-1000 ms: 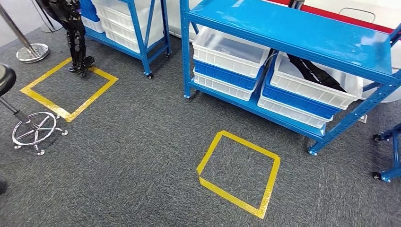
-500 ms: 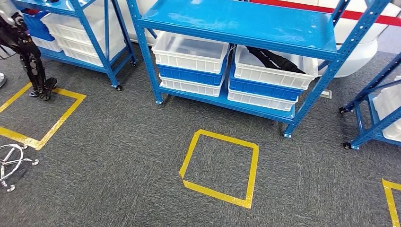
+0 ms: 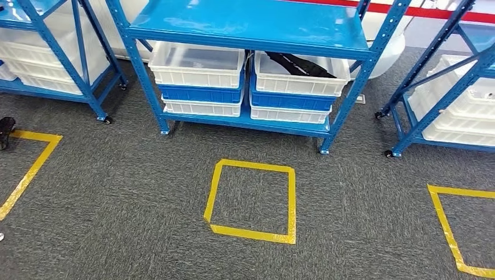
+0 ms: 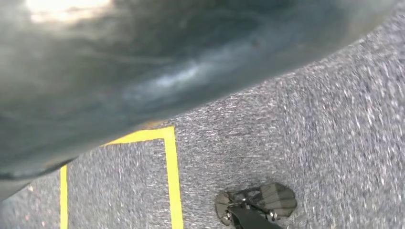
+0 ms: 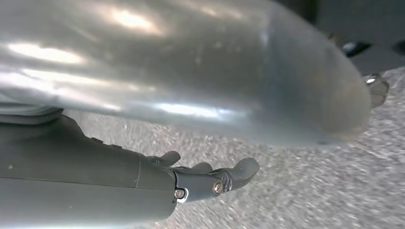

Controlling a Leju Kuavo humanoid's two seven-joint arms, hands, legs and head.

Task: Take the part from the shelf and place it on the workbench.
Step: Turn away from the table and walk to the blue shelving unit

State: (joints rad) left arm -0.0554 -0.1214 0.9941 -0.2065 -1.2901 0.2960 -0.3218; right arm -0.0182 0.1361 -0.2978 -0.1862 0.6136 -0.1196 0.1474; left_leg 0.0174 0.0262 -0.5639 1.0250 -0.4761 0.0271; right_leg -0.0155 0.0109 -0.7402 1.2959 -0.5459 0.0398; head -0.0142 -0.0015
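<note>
Part (image 3: pixel 300 64): long black piece lying in the white bin (image 3: pixel 300 81), upper centre of the head frame, on the blue shelf (image 3: pixel 245 26); right hand (image 5: pixel 210 179) empty, fingers loosely extended; left hand's state cannot be told.

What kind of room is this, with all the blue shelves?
Probably a workshop or a storeroom set up for robot trials. Blue metal shelf racks on wheels hold white and blue plastic bins, and yellow tape squares mark standing spots on the grey carpet.
</note>
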